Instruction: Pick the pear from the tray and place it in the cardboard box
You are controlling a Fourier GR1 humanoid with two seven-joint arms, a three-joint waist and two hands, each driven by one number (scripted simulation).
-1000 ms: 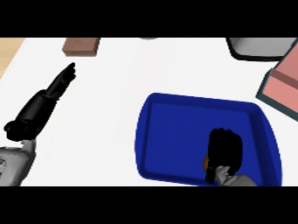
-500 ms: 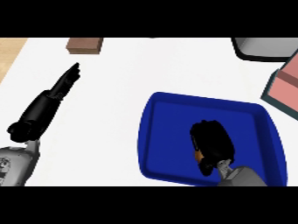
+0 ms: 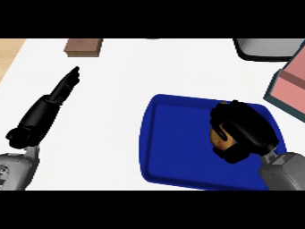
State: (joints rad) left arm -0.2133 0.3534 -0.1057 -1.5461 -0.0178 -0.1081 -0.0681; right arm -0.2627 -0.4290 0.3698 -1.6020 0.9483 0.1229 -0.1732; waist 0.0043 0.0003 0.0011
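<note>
In the head view, a blue tray (image 3: 174, 143) lay on the white worktop (image 3: 148, 67), right of centre. The pear (image 3: 219, 139) was in the tray's right part, only a brownish patch of it showing. The right hand (image 3: 242, 130) lay over it with its fingers (image 3: 229, 117) curled round it, gripping it; whether the pear touched the tray floor I could not tell. The box (image 3: 301, 82), pink with a dark teal edge, stood just beside the tray's right corner, cut off by the view's edge, its inside not made out. A grey bin (image 3: 270, 48) sat at the far right and a brown block (image 3: 83, 47) at the far left. The left hand (image 3: 49, 107) rested on the worktop well left of the tray, fingers straight and open, holding nothing.
</note>
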